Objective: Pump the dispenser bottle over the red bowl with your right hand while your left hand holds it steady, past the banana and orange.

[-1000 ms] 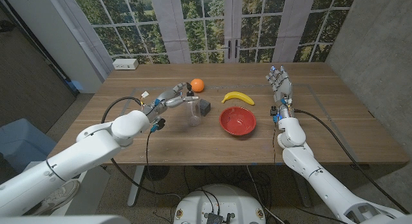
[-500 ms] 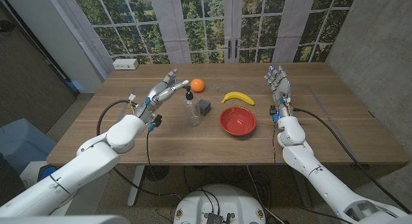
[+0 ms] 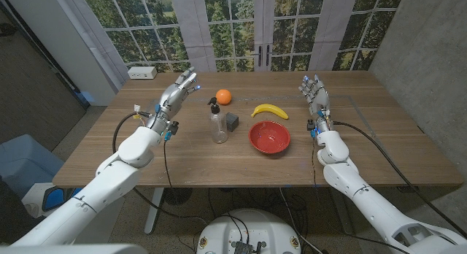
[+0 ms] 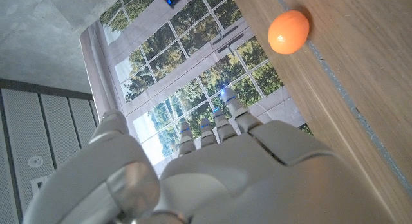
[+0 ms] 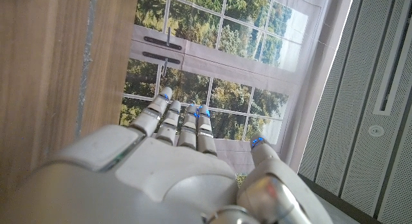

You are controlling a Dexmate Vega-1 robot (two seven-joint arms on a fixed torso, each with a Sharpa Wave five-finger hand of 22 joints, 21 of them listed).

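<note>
Dispenser: the clear plastic pump bottle with black nozzle (image 3: 217,121) stands upright on the wooden table (image 3: 379,144), just left of a small dark block (image 3: 232,121) and the round red bowl (image 3: 269,136), ungripped. Left hand (image 3: 175,95) and right hand (image 3: 315,95) both hover with fingers spread, holding nothing. Risk: pumping unsteadied would probably topple the bottle. The left wrist view shows only the round orange (image 4: 288,31); the head view adds the yellow banana (image 3: 269,110).
</note>
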